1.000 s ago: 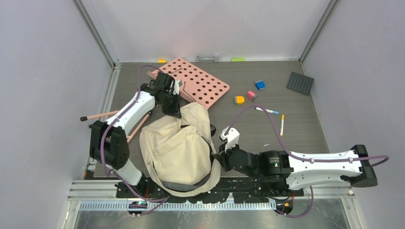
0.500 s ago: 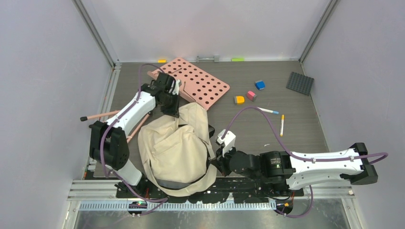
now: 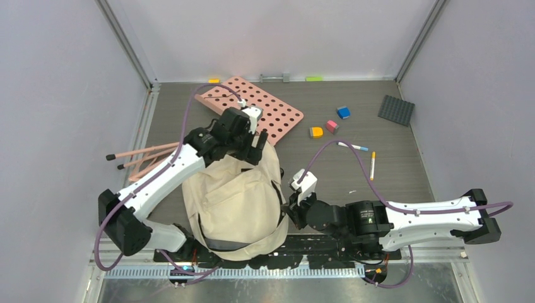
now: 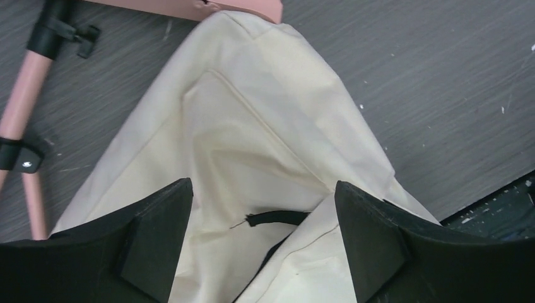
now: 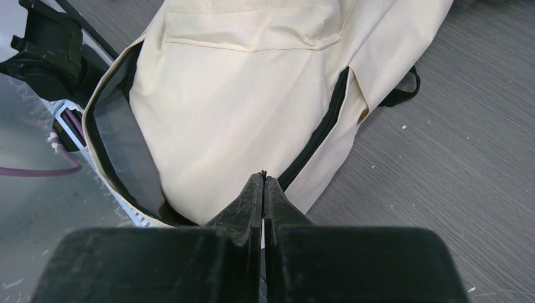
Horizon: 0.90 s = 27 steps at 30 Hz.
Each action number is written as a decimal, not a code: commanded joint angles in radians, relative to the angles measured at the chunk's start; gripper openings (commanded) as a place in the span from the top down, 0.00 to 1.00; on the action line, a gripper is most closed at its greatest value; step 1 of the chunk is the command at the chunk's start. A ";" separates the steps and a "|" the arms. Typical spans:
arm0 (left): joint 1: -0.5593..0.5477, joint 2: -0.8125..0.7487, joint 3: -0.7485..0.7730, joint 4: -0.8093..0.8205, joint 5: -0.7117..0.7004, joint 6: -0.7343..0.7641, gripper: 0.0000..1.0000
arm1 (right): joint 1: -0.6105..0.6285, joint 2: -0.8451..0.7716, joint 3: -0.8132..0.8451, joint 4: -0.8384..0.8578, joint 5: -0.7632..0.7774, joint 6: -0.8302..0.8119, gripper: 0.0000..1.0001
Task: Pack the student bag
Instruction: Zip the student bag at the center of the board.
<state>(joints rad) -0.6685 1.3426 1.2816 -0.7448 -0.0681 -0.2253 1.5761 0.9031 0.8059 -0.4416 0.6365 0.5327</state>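
The student bag, cream with black zippers, lies flat between the two arms, its open end toward the near rail. My left gripper hovers open over the bag's far top. In the left wrist view, cream cloth and a black strap end lie below my left gripper, with nothing held. My right gripper is shut at the bag's right edge. In the right wrist view, my right gripper has its tips pressed together beside a black zipper. Grey lining shows in the opening.
A pink perforated board lies behind the bag. Orange, pink and blue blocks, two pens and a dark studded plate sit to the right. Pink rods lie at the left.
My left gripper has opened, let go of the bag's top and swung right over it. The bag has settled flatter. My right gripper stays shut at the bag's right edge.
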 commanded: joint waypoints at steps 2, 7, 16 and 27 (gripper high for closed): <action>-0.072 0.052 -0.008 -0.005 0.011 -0.106 0.12 | 0.008 0.003 -0.007 0.076 0.068 -0.001 0.99; -0.133 0.120 -0.021 -0.004 -0.011 -0.149 0.08 | 0.008 0.006 -0.017 0.099 0.067 -0.005 0.99; -0.152 0.165 -0.072 0.108 0.032 -0.262 0.12 | 0.008 0.008 -0.044 0.127 0.064 -0.012 0.99; -0.188 0.153 -0.078 0.189 0.015 -0.334 0.23 | 0.008 0.054 -0.040 0.148 0.052 -0.032 0.99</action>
<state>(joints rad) -0.8318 1.5276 1.2030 -0.6373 -0.0433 -0.5152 1.5768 0.9482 0.7532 -0.3588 0.6579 0.5175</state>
